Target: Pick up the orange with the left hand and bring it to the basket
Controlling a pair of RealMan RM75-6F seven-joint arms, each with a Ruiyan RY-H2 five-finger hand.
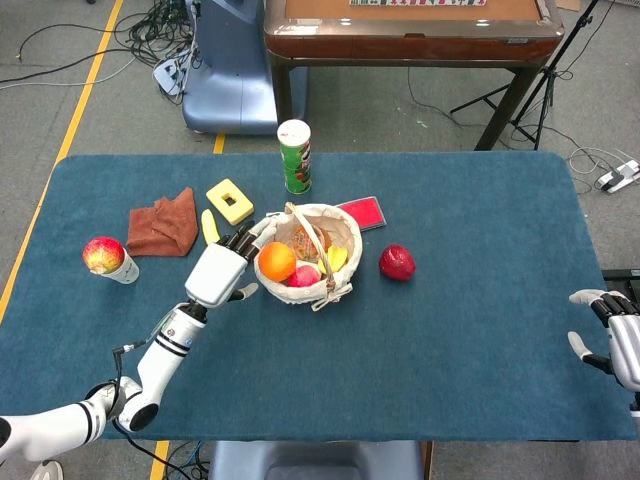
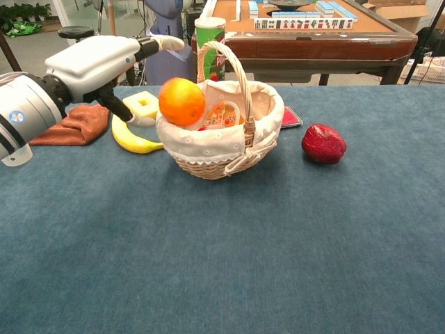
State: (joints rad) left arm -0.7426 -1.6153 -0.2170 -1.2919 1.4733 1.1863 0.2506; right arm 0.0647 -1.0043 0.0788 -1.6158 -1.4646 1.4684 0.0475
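Note:
The orange (image 1: 276, 261) (image 2: 181, 101) is at the left rim of the wicker basket (image 1: 338, 232) (image 2: 208, 156), over its inside, and looks blurred in the chest view. My left hand (image 1: 222, 272) (image 2: 101, 61) is just left of the basket with its fingers spread, and a gap shows between them and the orange. It holds nothing. The basket has a white cloth lining and holds other fruit and a packet. My right hand (image 1: 612, 335) hangs at the table's right edge, open and holding nothing.
A banana (image 2: 132, 139), a yellow block (image 2: 144, 104) and a brown cloth (image 2: 73, 124) lie left of the basket. A green can (image 1: 295, 156) stands behind it, beside a red card (image 1: 362, 212). A dark red fruit (image 2: 323, 143) sits to the right. An apple on a cup (image 1: 105, 257) stands far left.

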